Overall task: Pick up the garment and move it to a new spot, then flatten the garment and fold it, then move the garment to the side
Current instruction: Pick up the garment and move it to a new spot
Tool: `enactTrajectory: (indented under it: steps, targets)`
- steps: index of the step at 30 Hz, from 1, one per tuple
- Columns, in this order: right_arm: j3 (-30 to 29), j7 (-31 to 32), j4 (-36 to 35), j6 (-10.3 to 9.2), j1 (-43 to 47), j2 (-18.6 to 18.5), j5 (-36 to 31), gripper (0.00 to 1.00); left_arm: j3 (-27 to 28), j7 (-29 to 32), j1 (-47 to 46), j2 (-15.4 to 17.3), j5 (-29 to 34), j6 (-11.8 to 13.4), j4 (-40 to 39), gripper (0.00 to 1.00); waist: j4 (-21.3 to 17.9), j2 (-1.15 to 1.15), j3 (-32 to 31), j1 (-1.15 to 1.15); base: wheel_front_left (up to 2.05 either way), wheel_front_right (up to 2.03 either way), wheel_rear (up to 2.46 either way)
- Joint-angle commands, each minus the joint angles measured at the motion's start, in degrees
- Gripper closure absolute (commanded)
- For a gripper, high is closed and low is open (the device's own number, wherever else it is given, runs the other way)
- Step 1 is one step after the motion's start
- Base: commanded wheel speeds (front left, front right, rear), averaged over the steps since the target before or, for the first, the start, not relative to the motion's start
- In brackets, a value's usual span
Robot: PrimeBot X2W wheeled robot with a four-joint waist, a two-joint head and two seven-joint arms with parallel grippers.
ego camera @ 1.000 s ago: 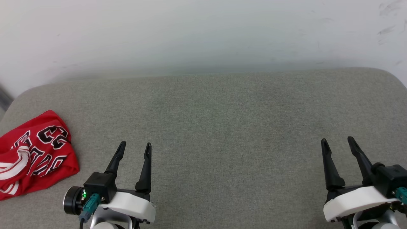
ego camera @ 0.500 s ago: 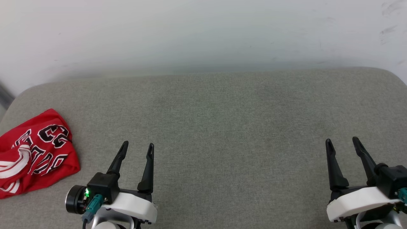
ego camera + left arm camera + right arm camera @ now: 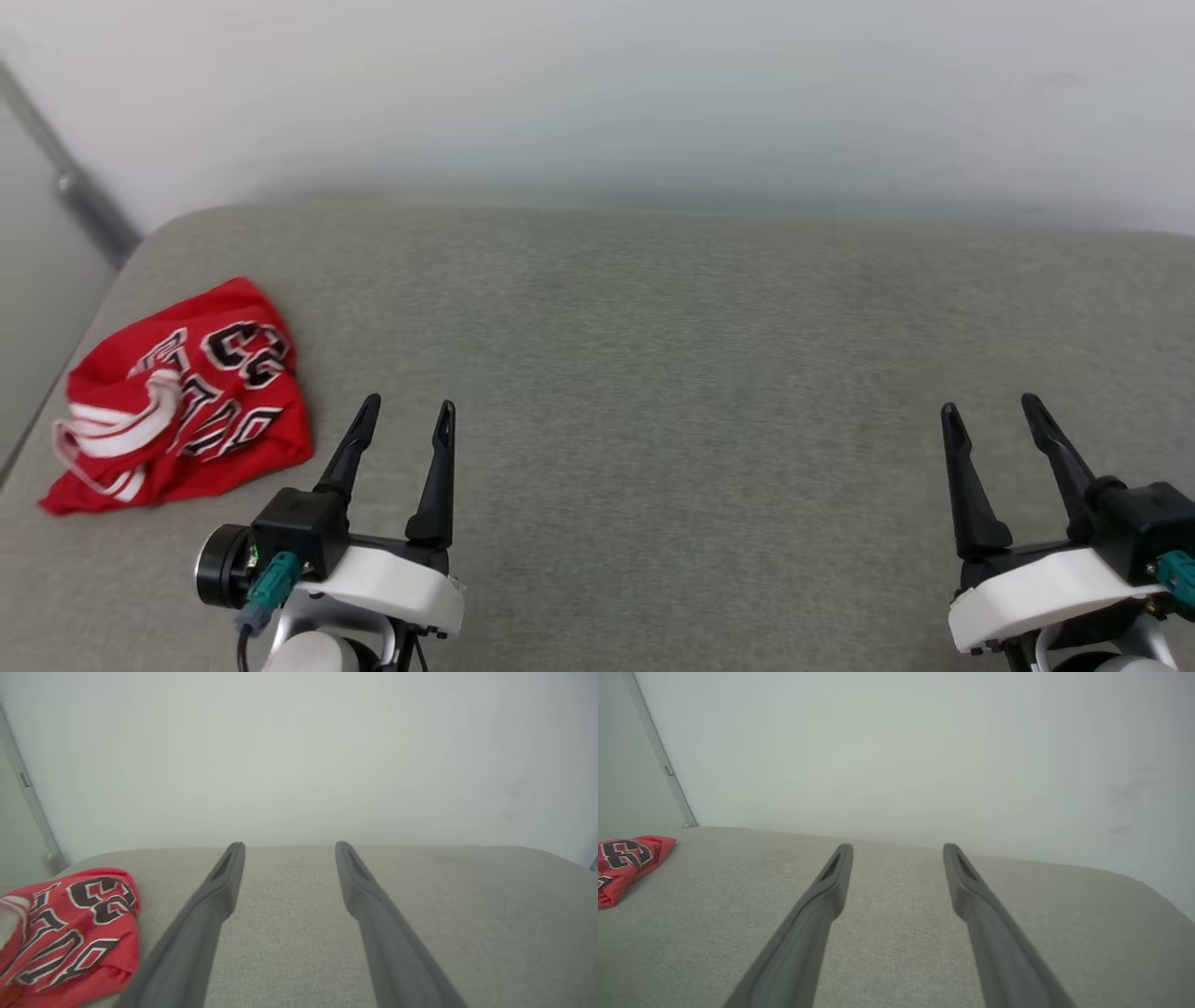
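Holding left gripper (image 3: 410, 403) and right gripper (image 3: 989, 404) parted, empty, over open grey fabric cushion (image 3: 653, 355); spotting crumpled red jersey (image 3: 182, 397) at left edge, lettering illegible.

red garment (image 3: 182, 392), black white-outlined letters; grey cushion (image 3: 653, 373)

Garment (image 3: 182, 397) on cushion (image 3: 700, 355), left of frame; left gripper (image 3: 409, 403) just right of it, right gripper (image 3: 989, 404) lower right

One garment (image 3: 182, 397), two hands (image 3: 411, 403) (image 3: 988, 404), one cushion (image 3: 653, 355)
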Motion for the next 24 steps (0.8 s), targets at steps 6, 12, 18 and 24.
enactTrajectory:
  steps: [6,12,18,24]
  targets:
    - [1.4,0.4,-1.4,0.0,0.5,0.0,-0.2,0.0,1.5,-0.2,0.3,-0.1,-0.6,0.8,0.1,0.0,9.5,0.0,-0.2,0.0,0.0,0.0,0.0]
    - [2.3,0.7,-1.8,0.0,0.4,0.0,-0.4,0.0,2.8,-0.2,0.8,-0.1,0.0,1.2,0.0,0.0,14.8,0.0,0.0,0.0,0.0,0.0,0.0]
    - [3.4,0.6,-1.6,-0.01,-0.1,0.0,-0.7,0.0,4.6,-0.2,1.4,-0.1,0.4,1.3,-0.2,0.0,20.2,0.0,0.0,0.0,0.0,0.0,0.0]
    - [3.7,0.6,-1.4,-0.01,-0.6,0.0,-0.9,0.0,5.9,-0.2,1.6,-0.1,1.0,1.0,0.0,0.0,23.8,0.0,0.1,0.0,0.0,0.0,0.0]
